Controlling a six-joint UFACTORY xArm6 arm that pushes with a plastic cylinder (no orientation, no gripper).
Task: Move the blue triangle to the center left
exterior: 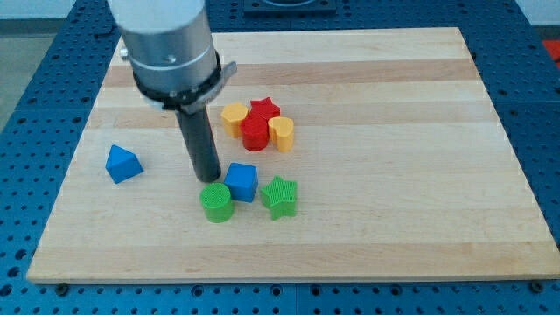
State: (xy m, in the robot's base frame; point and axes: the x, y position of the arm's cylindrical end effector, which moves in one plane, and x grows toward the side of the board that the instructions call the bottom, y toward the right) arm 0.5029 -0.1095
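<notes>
The blue triangle lies on the wooden board at the view's left, about mid-height. My tip rests on the board to the right of the blue triangle, about a hundred pixels away, not touching it. The tip stands just left of the blue cube and just above the green cylinder.
A green star lies right of the blue cube. Above it is a tight cluster: a yellow hexagon-like block, a red star, a red cylinder and a yellow block. The arm's grey body looms at the top left.
</notes>
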